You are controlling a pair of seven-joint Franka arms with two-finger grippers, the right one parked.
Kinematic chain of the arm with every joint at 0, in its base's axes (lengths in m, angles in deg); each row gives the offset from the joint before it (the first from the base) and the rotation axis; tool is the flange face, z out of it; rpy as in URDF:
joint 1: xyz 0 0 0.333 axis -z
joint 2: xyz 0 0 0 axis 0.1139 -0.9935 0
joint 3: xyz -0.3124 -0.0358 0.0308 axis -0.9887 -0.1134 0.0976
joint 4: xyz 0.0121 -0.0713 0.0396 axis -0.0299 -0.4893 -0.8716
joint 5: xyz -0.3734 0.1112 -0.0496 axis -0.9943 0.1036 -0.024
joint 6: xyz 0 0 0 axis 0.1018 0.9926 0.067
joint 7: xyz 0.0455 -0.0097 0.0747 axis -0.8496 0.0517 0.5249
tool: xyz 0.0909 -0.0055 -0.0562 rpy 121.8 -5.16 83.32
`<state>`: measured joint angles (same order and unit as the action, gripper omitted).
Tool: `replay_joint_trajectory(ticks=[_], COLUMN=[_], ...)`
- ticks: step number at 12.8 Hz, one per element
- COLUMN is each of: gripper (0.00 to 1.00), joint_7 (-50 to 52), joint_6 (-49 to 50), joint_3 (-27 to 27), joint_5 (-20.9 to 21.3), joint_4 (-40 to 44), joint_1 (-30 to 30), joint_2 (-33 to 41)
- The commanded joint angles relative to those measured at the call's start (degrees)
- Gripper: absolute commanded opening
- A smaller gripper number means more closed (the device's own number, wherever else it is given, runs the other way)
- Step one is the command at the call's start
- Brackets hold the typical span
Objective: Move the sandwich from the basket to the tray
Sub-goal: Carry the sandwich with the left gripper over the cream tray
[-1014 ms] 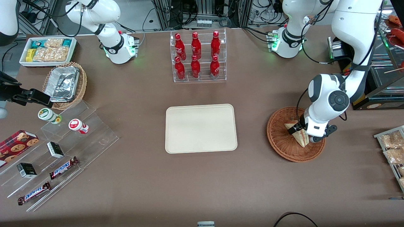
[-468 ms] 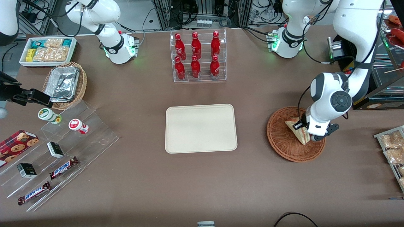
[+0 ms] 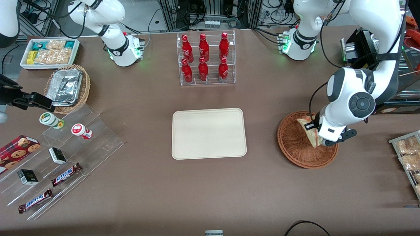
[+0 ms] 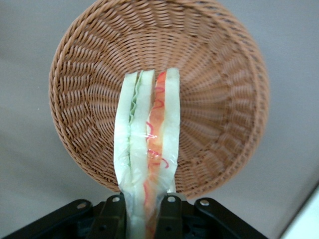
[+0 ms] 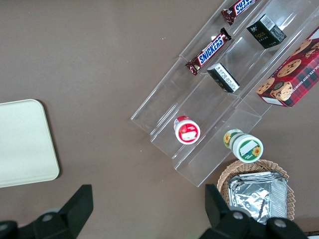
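Your tray point(image 3: 209, 133): bare, unmoved mid-table. Basket point(image 3: 295, 144): unmoved, toward the working arm's end. Gripper point(image 4: 144, 219): risen since a second ago, fingers clamped on the sandwich point(image 3: 310, 132), now lifted clear above the basket.

left arm: bent at the elbow, wrist pointing down
gripper point(image 4: 144, 211): fingers clamped on the sandwich point(image 4: 147, 149), raised over the basket point(image 3: 295, 147)

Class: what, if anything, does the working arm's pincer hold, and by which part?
The pincer grips the wrapped sandwich by one end, fingers on its bread faces, above the basket.
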<state>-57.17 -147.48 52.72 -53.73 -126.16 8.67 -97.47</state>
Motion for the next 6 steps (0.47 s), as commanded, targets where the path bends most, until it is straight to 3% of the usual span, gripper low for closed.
replay_joint_trajectory(ticks=[1, 6], gripper=[0.00, 0.00], joint_7=[-1.0, -0.8], joint_6=[2.6, 2.1], joint_3=[0.2, 0.2], joint_5=[0.3, 0.2], joint_4=[4.2, 8.2], joint_1=[4.0, 13.0], joint_2=[-1.4, -6.1])
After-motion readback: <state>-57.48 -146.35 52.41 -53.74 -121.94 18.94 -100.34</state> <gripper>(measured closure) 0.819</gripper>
